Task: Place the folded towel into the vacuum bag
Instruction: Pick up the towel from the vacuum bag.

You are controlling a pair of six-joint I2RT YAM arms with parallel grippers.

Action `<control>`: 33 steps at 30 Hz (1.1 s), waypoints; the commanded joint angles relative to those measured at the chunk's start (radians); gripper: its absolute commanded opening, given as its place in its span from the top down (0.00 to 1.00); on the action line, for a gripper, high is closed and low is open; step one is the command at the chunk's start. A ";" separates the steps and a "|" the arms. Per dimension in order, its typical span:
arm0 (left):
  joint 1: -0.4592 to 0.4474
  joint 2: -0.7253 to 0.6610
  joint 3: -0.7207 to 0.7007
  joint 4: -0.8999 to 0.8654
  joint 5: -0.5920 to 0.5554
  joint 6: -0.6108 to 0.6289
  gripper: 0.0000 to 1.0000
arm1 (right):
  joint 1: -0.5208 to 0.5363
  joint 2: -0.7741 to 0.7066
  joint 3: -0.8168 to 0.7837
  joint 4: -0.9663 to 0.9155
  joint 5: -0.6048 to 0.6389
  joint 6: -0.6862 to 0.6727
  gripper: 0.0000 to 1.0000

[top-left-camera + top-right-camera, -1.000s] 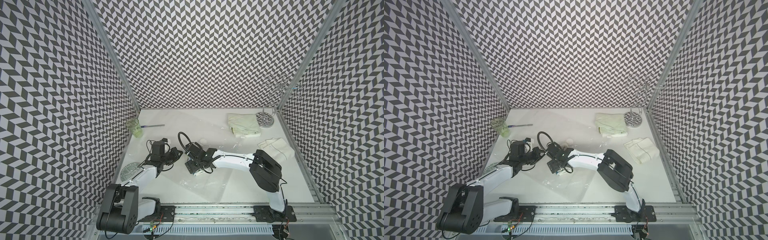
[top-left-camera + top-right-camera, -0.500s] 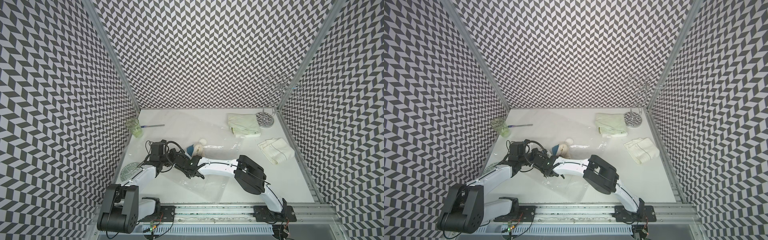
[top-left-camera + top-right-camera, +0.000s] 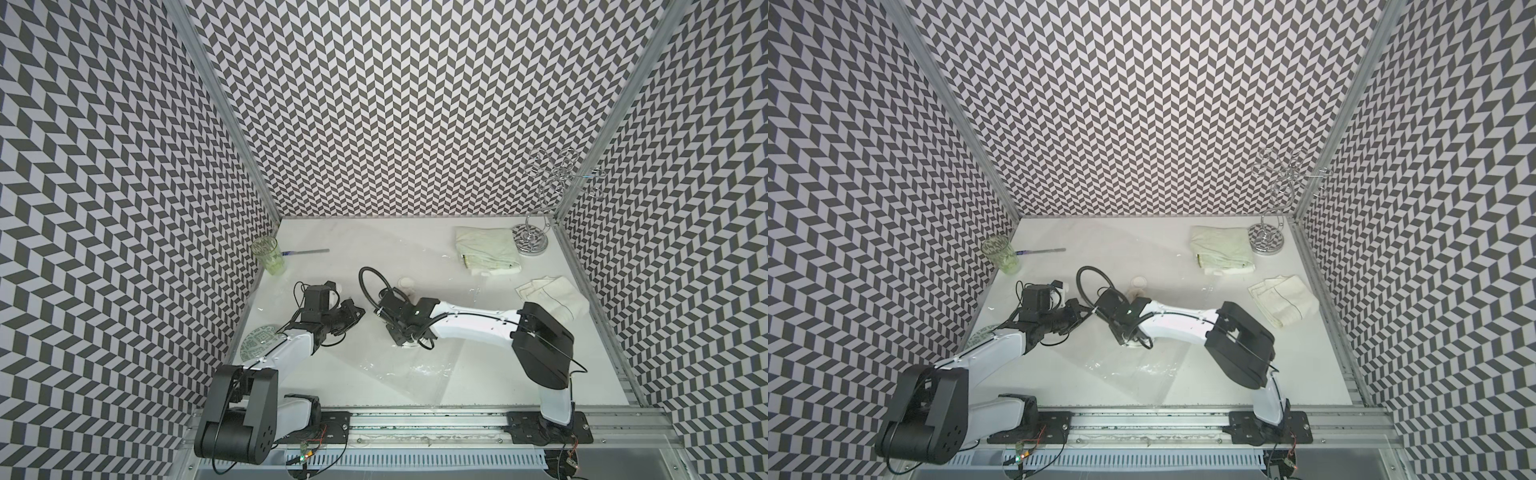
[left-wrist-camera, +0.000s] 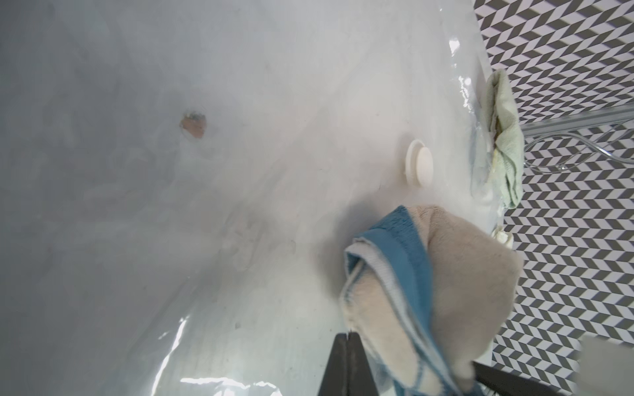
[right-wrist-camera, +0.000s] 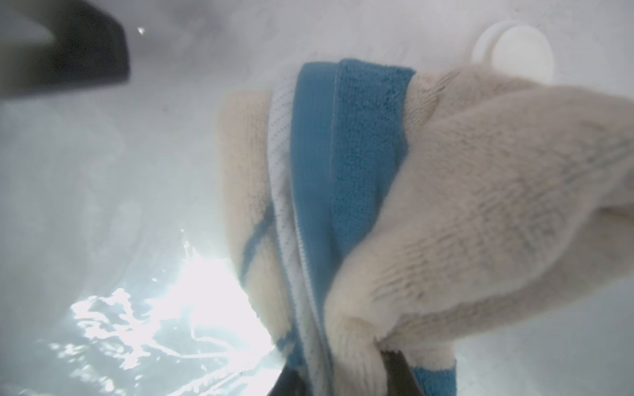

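Folded towel (image 5: 463, 205) lies pinched in right tool (image 5: 343, 377).

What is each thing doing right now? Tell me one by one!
left pincer, shut, pinching the vacuum bag
right pincer, shut on the folded towel
vacuum bag, spread out, crinkly
folded towel, bunched up, held
green glass, upright
pale green towel, folded, lying flat
white cloth, folded, lying flat
wire stand, upright
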 commanded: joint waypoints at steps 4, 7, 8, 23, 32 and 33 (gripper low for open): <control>-0.099 0.070 0.009 0.031 -0.113 -0.004 1.00 | -0.279 -0.133 -0.076 0.001 -0.185 -0.085 0.87; -0.121 0.132 0.013 0.063 -0.125 -0.016 1.00 | -0.327 -0.051 -0.086 0.014 -0.138 -0.103 0.89; -0.129 0.156 0.014 0.076 -0.129 -0.020 1.00 | -0.335 -0.025 -0.086 0.023 -0.132 -0.101 0.89; -0.205 0.493 0.213 0.153 -0.142 -0.032 1.00 | -0.183 -0.108 -0.475 0.004 -0.334 0.018 0.91; -0.200 0.736 0.552 0.026 -0.149 0.035 1.00 | -0.126 -0.008 -0.376 0.102 -0.369 0.084 0.92; -0.186 0.753 0.584 0.015 -0.149 0.037 1.00 | -0.133 0.018 -0.344 0.110 -0.363 0.083 0.93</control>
